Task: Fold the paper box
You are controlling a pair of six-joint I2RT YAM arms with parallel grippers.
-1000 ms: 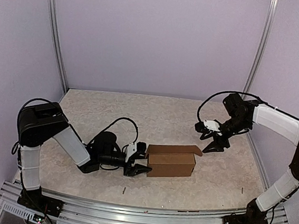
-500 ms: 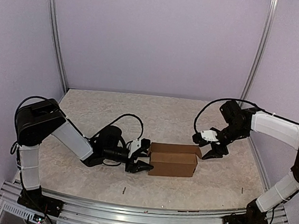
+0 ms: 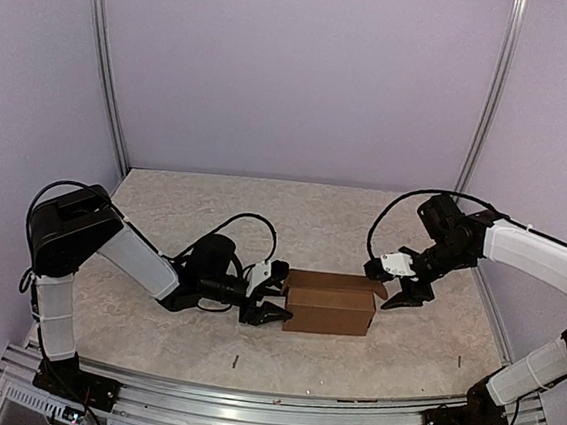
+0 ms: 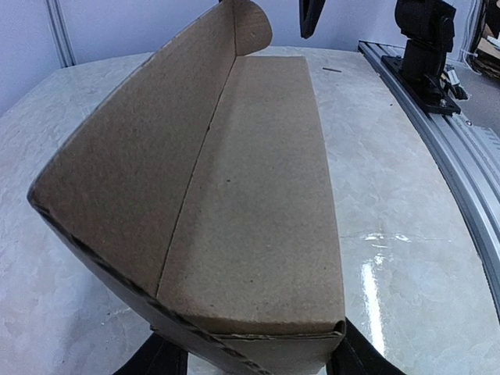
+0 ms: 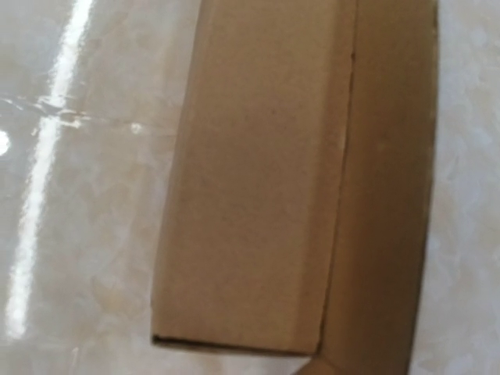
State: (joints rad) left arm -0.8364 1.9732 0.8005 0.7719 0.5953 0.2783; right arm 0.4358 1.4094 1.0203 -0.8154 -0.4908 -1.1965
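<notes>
The paper box (image 3: 329,312) is a brown cardboard box lying mid-table, its lid (image 4: 133,156) raised along the far side with a rounded tab (image 4: 251,23) at the right end. My left gripper (image 3: 275,295) is closed on the box, low on the table, its two dark fingers (image 4: 355,358) astride the box's left end. My right gripper (image 3: 389,283) is open at the box's right end, close to the lid's tab. The right wrist view looks down on the box (image 5: 258,195) and shows none of its own fingers.
The marbled table (image 3: 193,214) is fenced by purple walls and metal posts (image 3: 107,65). An aluminium rail (image 4: 437,141) runs along the near edge with the right arm's base (image 4: 426,39). Two small dark scraps (image 3: 235,361) (image 3: 458,361) lie on the table near the front.
My left gripper stayed closed on the box's left end, nudging the box slightly right. My right gripper moved slightly toward the near side at the box's right end.
</notes>
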